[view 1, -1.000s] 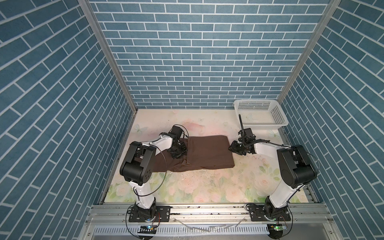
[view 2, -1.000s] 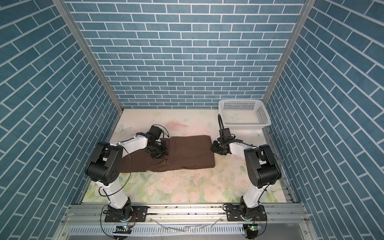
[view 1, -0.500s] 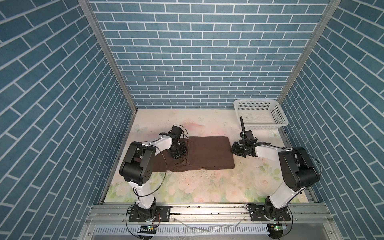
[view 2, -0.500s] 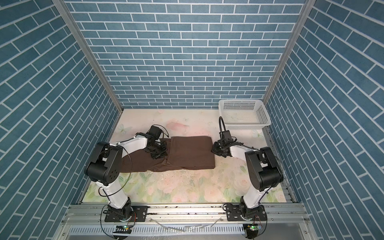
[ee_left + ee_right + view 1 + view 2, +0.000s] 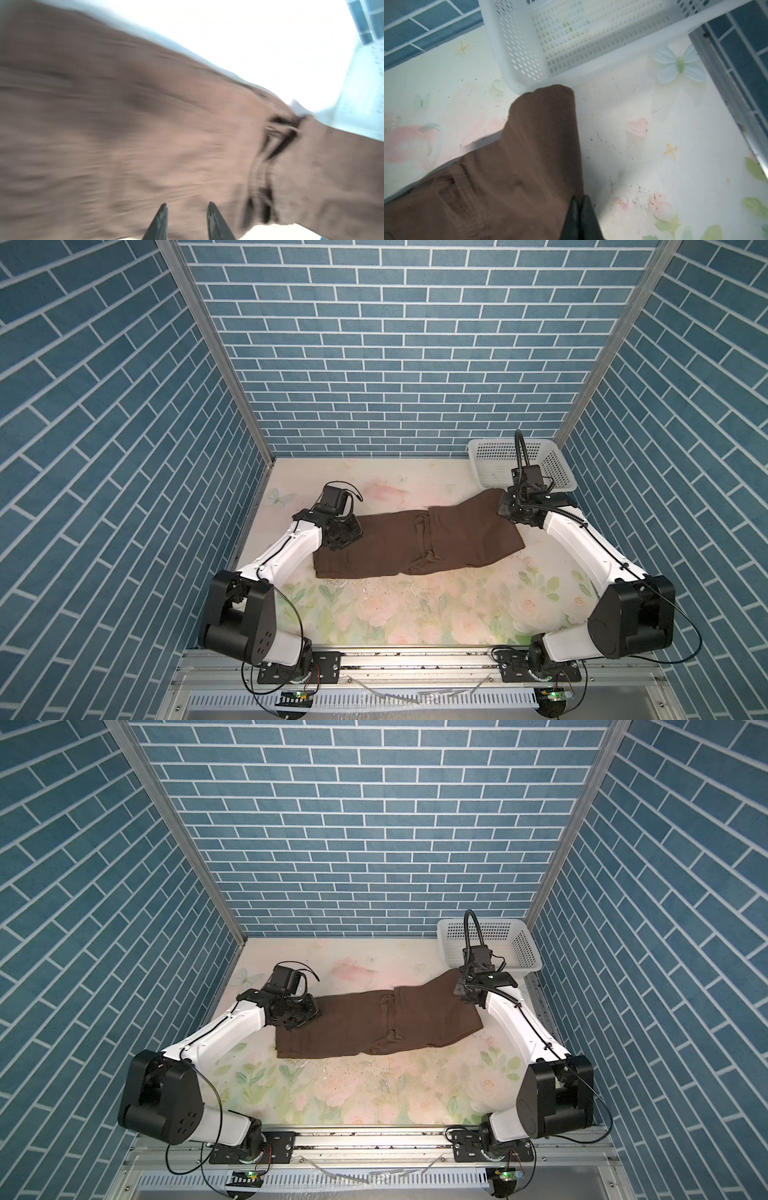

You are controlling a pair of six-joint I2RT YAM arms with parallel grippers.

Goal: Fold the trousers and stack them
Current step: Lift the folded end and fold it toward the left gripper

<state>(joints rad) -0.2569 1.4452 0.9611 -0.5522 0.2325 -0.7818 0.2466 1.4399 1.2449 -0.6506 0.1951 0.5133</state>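
Tabletop (image 5: 395, 614), floral-print | dark brown soft-fabric trousers (image 5: 415, 539) lie across it, long axis left-right | white perforated plastic basket (image 5: 486, 464) just beyond right end | right gripper (image 5: 580, 207) pinches that raised corner | left gripper (image 5: 187, 207), slightly parted, over opposite end

A robotics lab test cell: a booth of blue brick-print panels (image 5: 395, 344) hung on aluminium posts (image 5: 219, 356), with two robot arms (image 5: 286, 556) bolted to a metal rail (image 5: 415, 657) — and a floral printed sheet (image 5: 415, 614) as the tabletop.
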